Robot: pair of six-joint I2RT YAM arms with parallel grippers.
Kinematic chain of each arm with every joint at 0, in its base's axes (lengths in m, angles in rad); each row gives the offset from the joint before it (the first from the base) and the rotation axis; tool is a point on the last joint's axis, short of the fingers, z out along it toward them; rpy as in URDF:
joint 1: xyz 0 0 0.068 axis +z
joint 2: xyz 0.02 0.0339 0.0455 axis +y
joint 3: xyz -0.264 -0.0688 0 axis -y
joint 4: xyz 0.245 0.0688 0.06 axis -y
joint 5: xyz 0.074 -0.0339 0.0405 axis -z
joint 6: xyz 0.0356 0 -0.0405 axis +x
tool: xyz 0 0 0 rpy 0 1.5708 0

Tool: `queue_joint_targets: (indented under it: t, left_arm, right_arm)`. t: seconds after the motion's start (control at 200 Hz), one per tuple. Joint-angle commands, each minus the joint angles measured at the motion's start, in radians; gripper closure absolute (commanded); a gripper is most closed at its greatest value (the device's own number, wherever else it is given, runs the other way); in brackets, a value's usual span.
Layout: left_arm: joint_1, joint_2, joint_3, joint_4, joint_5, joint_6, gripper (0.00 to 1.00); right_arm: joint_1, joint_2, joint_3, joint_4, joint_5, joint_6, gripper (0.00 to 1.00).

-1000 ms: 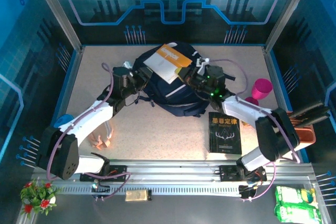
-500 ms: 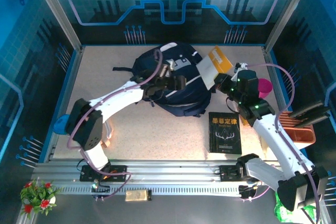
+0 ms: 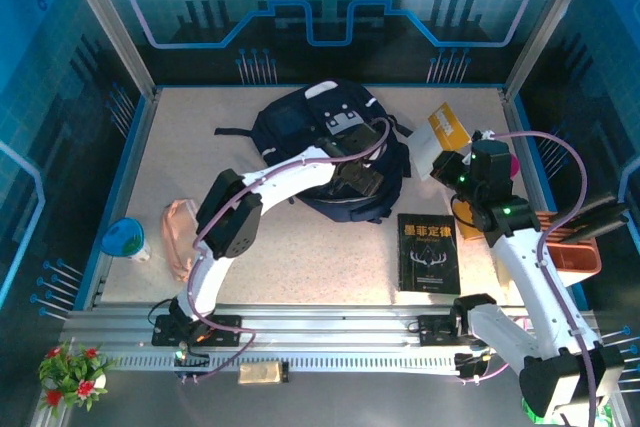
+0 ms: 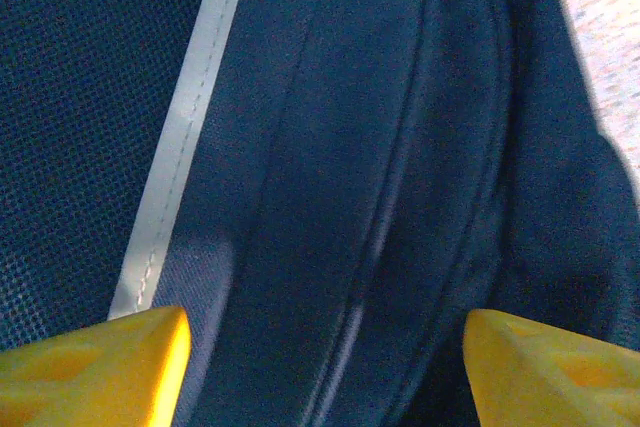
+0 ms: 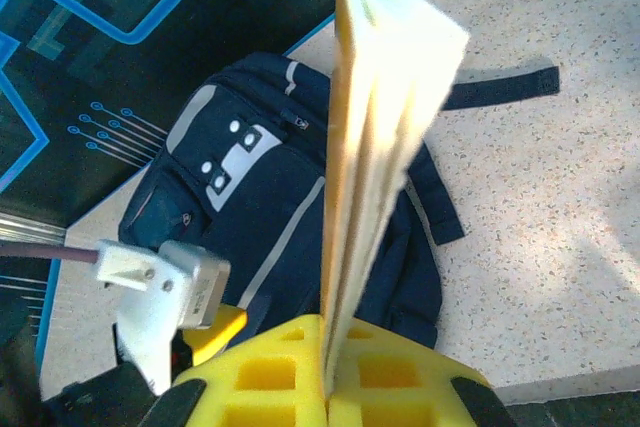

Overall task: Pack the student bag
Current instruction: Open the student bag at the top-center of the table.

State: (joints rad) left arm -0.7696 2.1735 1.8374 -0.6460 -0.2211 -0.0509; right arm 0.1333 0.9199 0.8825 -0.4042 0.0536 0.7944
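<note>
the student bag (image 3: 290, 132) is seen from above lying at the far middle of the table (image 3: 300, 257), with the left gripper (image 3: 362, 179) placed over its right half. how far that gripper is spread cannot be read there. in the left wrist view the yellow fingertips (image 4: 100, 362) are shown wide apart with nothing held, and navy fabric and a grey-white stripe (image 4: 175, 137) are seen beneath. the right gripper (image 3: 448, 161), right of the bag, is clamped on a yellow-and-white book (image 3: 446, 127), shown edge-on by its wrist view. a black book (image 3: 428, 252) is laid flat nearby.
</note>
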Motion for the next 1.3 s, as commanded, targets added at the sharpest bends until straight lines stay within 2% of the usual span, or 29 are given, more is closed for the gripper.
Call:
queue_joint_targets:
  t: [0.0, 0.215, 0.44, 0.535, 0.725, 1.01, 1.151, 1.296]
  left_arm:
    - [-0.006, 0.067, 0.095, -0.125, -0.063, 0.041, 0.30]
    - [-0.009, 0.133, 0.170, -0.170, -0.141, 0.034, 0.43]
    - [-0.007, 0.120, 0.187, -0.172, -0.115, 0.017, 0.75]
    - [-0.002, 0.089, 0.185, -0.163, -0.071, 0.010, 0.84]
    - [0.039, -0.038, 0.113, -0.078, 0.025, -0.027, 0.88]
    - [0.147, -0.287, -0.136, 0.207, 0.170, -0.183, 0.93]
    - [0.189, -0.359, -0.215, 0.324, 0.202, -0.240, 0.94]
    - [0.212, -0.376, -0.216, 0.365, 0.210, -0.266, 0.97]
  right_arm:
    - [-0.017, -0.019, 0.003, -0.002, -0.014, -0.008, 1.00]
    - [-0.024, -0.021, 0.003, 0.005, -0.022, 0.000, 1.00]
    - [-0.026, -0.028, -0.025, 0.005, -0.020, 0.000, 0.99]
    - [-0.028, -0.036, -0.019, -0.004, -0.012, -0.004, 0.99]
    - [-0.032, -0.051, -0.010, -0.031, -0.007, -0.015, 0.99]
    - [-0.034, -0.049, -0.010, -0.049, -0.067, -0.018, 0.99]
    - [-0.033, -0.037, -0.008, -0.064, -0.126, 0.001, 0.99]
    - [-0.025, -0.037, -0.038, -0.029, -0.189, 0.047, 0.98]
